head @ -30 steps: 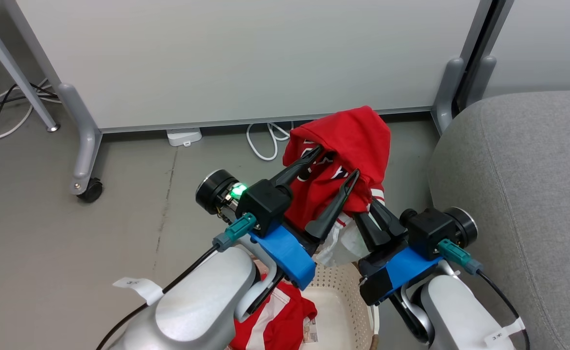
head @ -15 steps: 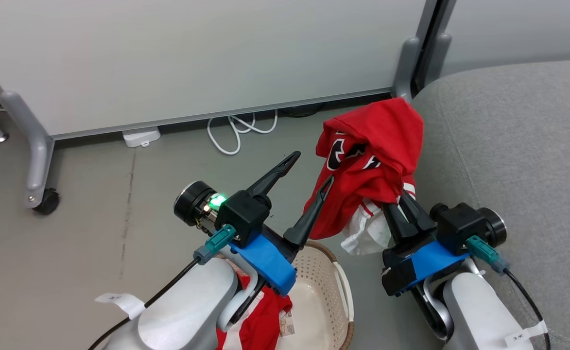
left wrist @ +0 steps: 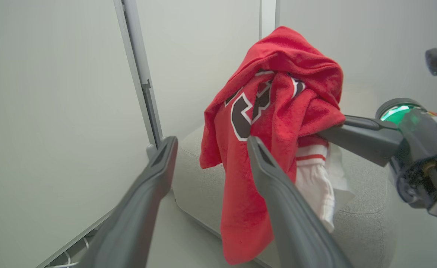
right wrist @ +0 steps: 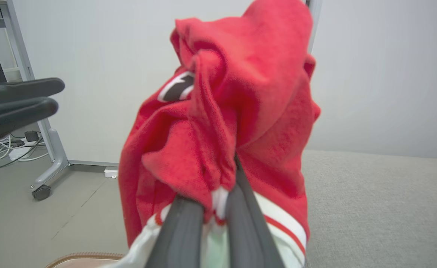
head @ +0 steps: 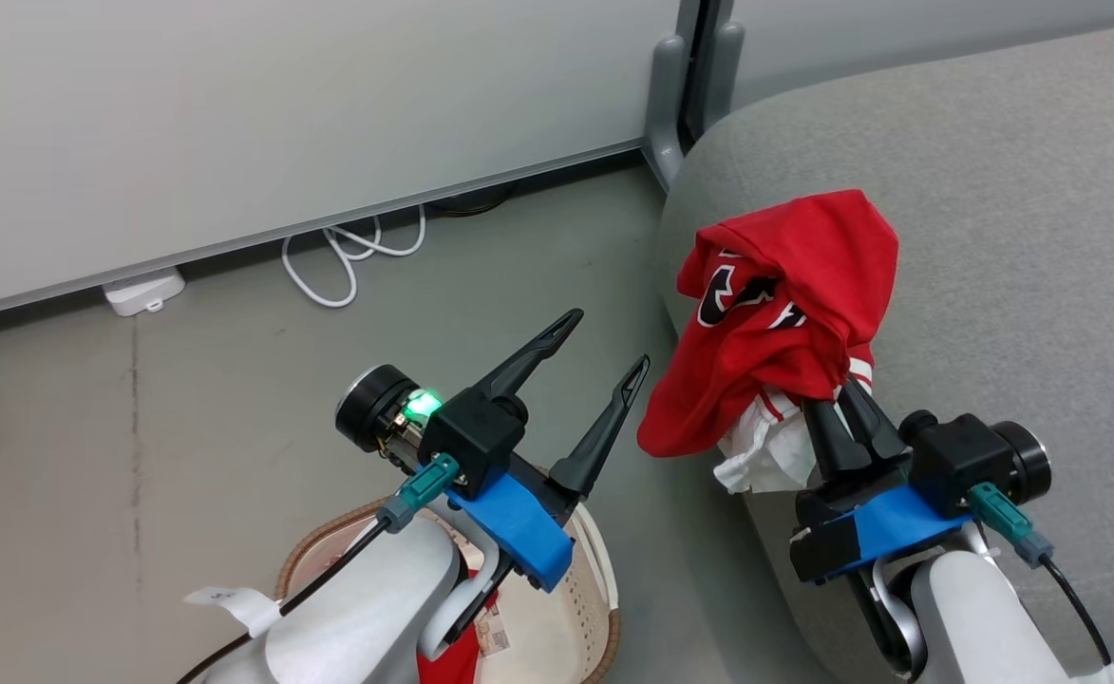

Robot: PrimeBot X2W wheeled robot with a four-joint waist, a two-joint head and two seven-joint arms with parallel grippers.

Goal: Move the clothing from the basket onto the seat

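Our head camera looks steeply down on the floor (head: 186, 399), with the basket (head: 302, 560) at its bottom edge and the seat (head: 993, 237) at right. Our left wrist camera looks roughly level along the left gripper (left wrist: 211, 139) toward the seat's corner, close by. Our right wrist camera, behind the right gripper (right wrist: 218, 201), sits hard against the clothing (right wrist: 240, 93). All three views share clothing and seat.

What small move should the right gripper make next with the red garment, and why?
Probably carry the right gripper a little farther over the large light-grey woven sofa seat before opening. It is shut on the bright red soft garment with a black-and-white letter mark, whose lower fold seems to hang at the seat's edge.
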